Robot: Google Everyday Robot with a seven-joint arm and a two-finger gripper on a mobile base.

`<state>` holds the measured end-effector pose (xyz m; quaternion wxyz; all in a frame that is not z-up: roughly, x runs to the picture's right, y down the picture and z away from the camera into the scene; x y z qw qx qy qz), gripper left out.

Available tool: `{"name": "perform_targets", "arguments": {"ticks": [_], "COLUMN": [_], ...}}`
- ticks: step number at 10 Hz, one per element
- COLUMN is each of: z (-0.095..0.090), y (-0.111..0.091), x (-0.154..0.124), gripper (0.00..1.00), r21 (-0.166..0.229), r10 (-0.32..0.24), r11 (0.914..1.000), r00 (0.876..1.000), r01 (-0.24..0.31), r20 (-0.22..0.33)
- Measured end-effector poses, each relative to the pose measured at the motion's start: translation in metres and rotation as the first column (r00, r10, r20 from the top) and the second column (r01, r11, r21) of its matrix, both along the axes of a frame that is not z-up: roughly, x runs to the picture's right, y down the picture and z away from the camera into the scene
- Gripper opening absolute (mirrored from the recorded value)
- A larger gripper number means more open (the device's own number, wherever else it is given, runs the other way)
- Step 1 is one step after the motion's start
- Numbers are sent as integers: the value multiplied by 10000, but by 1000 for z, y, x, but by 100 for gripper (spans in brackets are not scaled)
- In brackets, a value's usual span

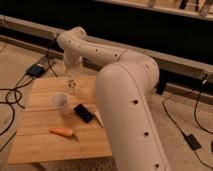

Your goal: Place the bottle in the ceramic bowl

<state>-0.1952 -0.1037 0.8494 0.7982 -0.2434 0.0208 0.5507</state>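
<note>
Bottle (pixel 73 86) at gripper (pixel 69 76) tip: judged light, stiff, slippery plastic; grasp mid-body. Gripper's hold: cannot tell.

The hand (pixel 71 80) hangs over the far side of the pale wooden bench (pixel 40 145), behind a white plastic cup (pixel 61 102); an orange carrot (pixel 62 132) lies near the front.

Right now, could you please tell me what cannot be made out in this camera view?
1. Ceramic bowl: not visible; the robot arm covers the right part of the wooden table.
2. Bottle: cannot be told apart from the gripper, above the table's far edge, behind the white cup.
3. White block: only a sliver shows beside the arm.
</note>
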Motion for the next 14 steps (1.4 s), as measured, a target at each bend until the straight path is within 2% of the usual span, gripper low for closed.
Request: {"name": "perform_targets", "arguments": {"ticks": [4, 9, 14], "z": [13, 33, 40], "y": [-8, -7, -6], "x": [-15, -22, -25], "gripper": [65, 64, 18], "r21": [314, 330, 267], "r10": [-261, -472, -532], "r11": [9992, 9984, 9983], "r00": [9990, 9981, 9979], "r01": [250, 459, 523], "r20": [371, 391, 372]}}
